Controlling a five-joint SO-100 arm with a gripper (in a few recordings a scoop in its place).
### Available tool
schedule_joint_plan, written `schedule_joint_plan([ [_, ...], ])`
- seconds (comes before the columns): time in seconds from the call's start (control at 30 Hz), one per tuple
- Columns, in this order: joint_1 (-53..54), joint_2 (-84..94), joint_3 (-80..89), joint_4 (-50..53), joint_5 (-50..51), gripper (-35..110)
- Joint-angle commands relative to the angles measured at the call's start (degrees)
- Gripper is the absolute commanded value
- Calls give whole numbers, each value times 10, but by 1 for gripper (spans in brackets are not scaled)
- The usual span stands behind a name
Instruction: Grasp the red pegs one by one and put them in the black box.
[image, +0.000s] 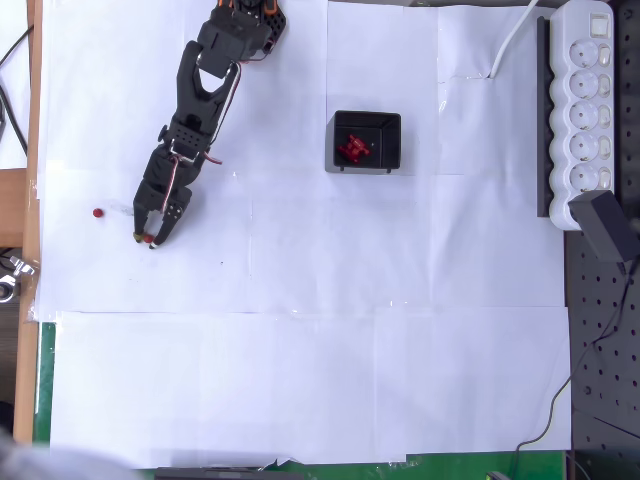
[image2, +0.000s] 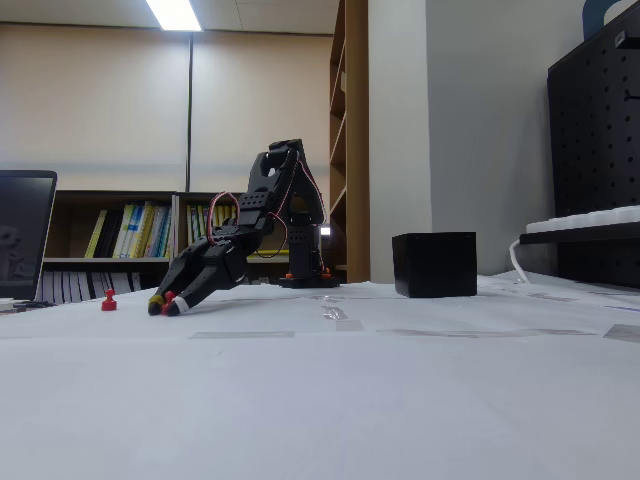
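The gripper (image: 148, 238) was closed on a red peg (image2: 169, 297) at the table (image: 300, 350); another peg (image: 97, 212) lay nearby.

One black box (image: 366, 141), one loose red peg (image: 97, 212)

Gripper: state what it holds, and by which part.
The gripper is closed on a red peg, pinched between its fingertips just above the table; which part of the peg is too small to tell.

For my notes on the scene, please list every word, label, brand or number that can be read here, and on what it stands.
None can be read.
Book spines on the shelf: too small and blurred.
Power strip: no legible marking.
Black box, arm and white paper: no text seen.
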Motion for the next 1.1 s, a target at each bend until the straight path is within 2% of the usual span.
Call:
schedule_joint_plan([
  [0.0, -1, -24, -12, 0, -3, 10],
  [0.4, -13, -71, -89, -15, 1, 10],
  [1.07, 1, -35, -25, -21, 3, 10],
])
